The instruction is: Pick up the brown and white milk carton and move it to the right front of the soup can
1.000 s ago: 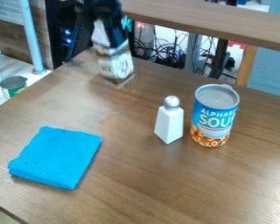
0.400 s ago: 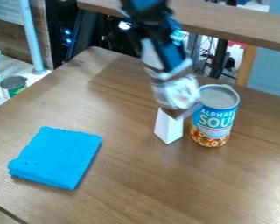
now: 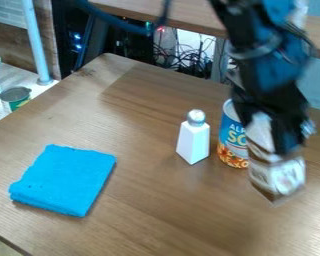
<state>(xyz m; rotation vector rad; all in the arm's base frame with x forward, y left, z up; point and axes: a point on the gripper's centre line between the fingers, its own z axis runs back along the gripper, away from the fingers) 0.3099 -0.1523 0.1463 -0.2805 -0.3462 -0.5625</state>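
A brown-and-white container [image 3: 277, 176] hangs clasped in the black gripper [image 3: 280, 145] over the right side of a wooden table [image 3: 156, 200], partly hiding a soup can [image 3: 232, 142]. Near the can stands a white, silver-topped shaker [image 3: 193, 141]; a folded blue cloth [image 3: 64, 180] lies at left.

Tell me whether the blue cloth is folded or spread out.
Folded: the blue cloth lies on the table as a compact, thick rectangle, with a rounded, raised edge along its near side.
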